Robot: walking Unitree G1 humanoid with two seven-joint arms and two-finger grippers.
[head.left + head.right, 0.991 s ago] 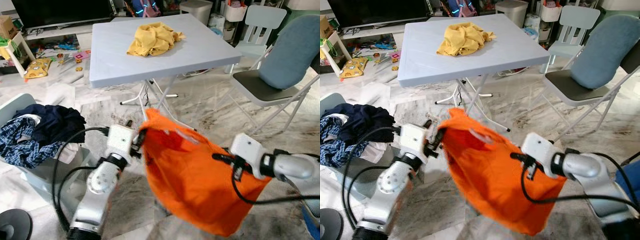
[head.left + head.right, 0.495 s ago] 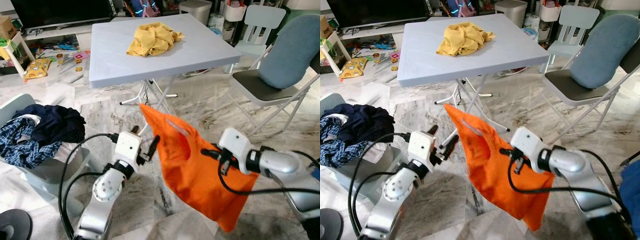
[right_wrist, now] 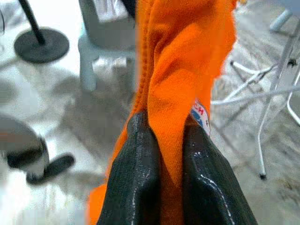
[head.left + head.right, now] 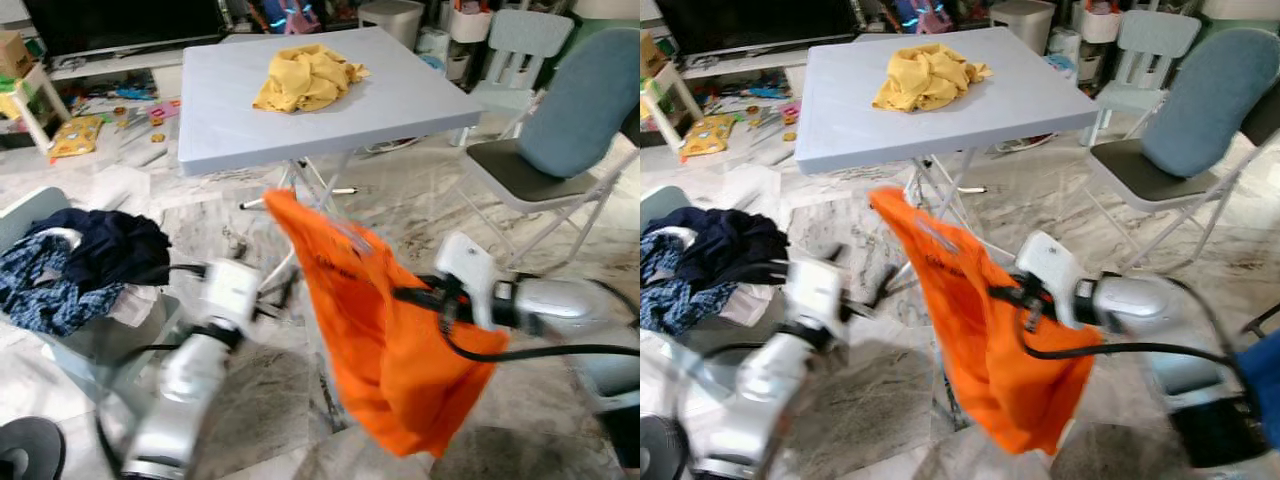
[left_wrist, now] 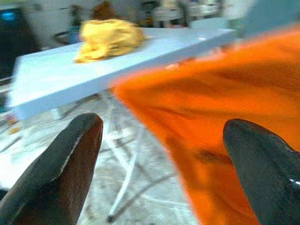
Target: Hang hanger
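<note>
An orange shirt (image 4: 380, 340) hangs over the marble floor in front of me, its top corner raised toward the table. My right gripper (image 4: 402, 296) is shut on the cloth at mid-height; in the right wrist view its fingers (image 3: 140, 178) pinch a fold of the orange shirt (image 3: 187, 47). My left gripper (image 4: 283, 292) is blurred, stands open and sits apart from the shirt on its left. In the left wrist view, the left gripper (image 5: 161, 126) has nothing between its spread fingers, with the orange shirt (image 5: 225, 93) beyond. I cannot make out a hanger.
A light blue folding table (image 4: 230, 120) stands ahead with a crumpled yellow garment (image 4: 305, 75) on it. A laundry basket (image 4: 110, 335) of dark clothes is at the left, a black round base (image 4: 25, 450) below it. A folding chair (image 4: 520, 175) stands at the right.
My left gripper let go of the shirt's upper corner, opened and drew back to the left. The shirt now hangs from the right gripper alone, swung left and narrower.
</note>
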